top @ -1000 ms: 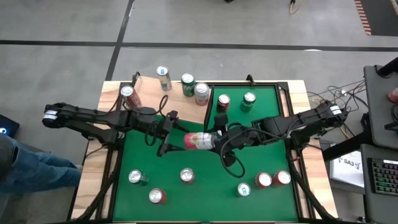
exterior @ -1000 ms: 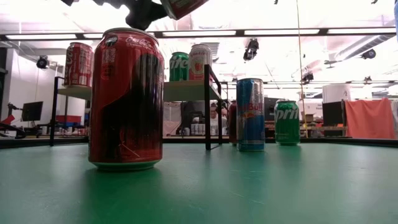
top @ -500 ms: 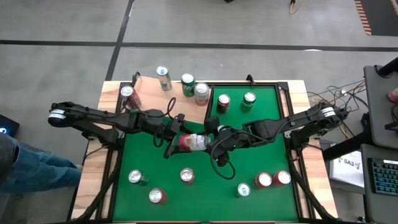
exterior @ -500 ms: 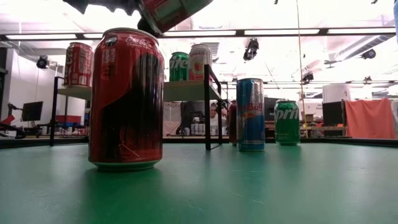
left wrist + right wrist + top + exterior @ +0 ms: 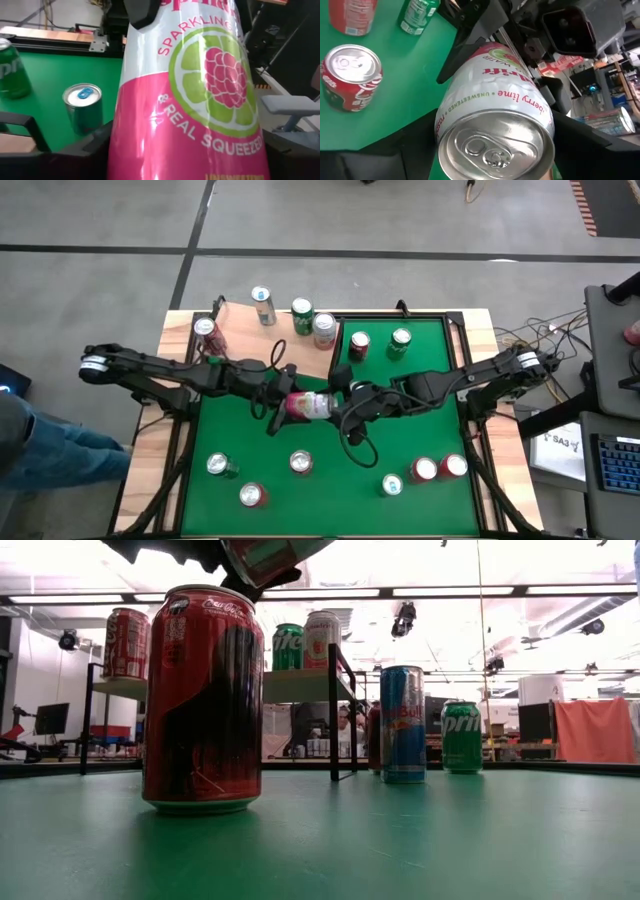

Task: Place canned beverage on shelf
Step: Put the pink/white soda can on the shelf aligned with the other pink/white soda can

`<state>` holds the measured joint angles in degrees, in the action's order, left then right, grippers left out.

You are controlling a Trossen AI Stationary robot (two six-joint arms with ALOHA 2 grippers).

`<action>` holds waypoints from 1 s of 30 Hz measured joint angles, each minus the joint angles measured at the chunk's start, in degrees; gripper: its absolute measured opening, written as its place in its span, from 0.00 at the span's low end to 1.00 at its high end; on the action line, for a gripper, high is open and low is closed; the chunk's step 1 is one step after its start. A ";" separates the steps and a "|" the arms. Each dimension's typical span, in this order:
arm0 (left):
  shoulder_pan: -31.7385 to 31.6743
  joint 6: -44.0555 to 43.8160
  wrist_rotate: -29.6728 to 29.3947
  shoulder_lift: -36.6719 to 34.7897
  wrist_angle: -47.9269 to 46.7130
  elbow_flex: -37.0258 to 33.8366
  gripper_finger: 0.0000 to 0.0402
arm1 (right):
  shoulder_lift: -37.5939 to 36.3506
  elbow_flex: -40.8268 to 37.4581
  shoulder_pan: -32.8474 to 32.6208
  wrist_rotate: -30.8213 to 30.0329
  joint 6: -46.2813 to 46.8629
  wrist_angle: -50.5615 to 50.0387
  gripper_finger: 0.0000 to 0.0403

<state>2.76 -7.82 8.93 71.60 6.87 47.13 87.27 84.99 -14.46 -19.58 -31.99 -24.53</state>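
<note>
Pink-and-white sparkling can (image 5: 308,405) hangs sideways over mid desk (image 5: 420,430), long axis running arm to arm. Right gripper (image 5: 338,409) fingers pinch its top end; left gripper (image 5: 281,402) fingers bracket the base, grip unclear. Shelf (image 5: 265,340) lies nearer the left arm.

Left arm (image 5: 170,375): dark, slender jointed links; pale grey-white cap at the outer elbow joint; thin black cable looped near the wrist.
Right arm (image 5: 470,380): same dark links; matching pale cap at its outer joint; black cable hanging in a loop below the wrist.
Fingers (image 5: 470,35): matte black, flat and angular.
Wrist housing: boxy, black, with a square recessed face.
</note>
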 joint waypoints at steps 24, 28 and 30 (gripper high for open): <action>3.83 18.73 -22.03 -8.10 9.84 -0.89 0.68 | -6.96 6.63 -0.14 -11.50 12.41 0.21 0.90; 4.28 20.05 -21.97 -8.55 16.84 -4.08 0.68 | -10.07 4.62 -0.49 -11.56 16.54 2.27 0.90; 4.45 21.07 -22.03 -8.55 22.26 -6.20 0.68 | -11.35 1.74 -0.55 -11.58 17.86 5.95 0.90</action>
<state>7.21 13.25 -13.10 63.05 29.13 40.93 75.92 86.73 -15.00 -31.16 -14.13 -18.57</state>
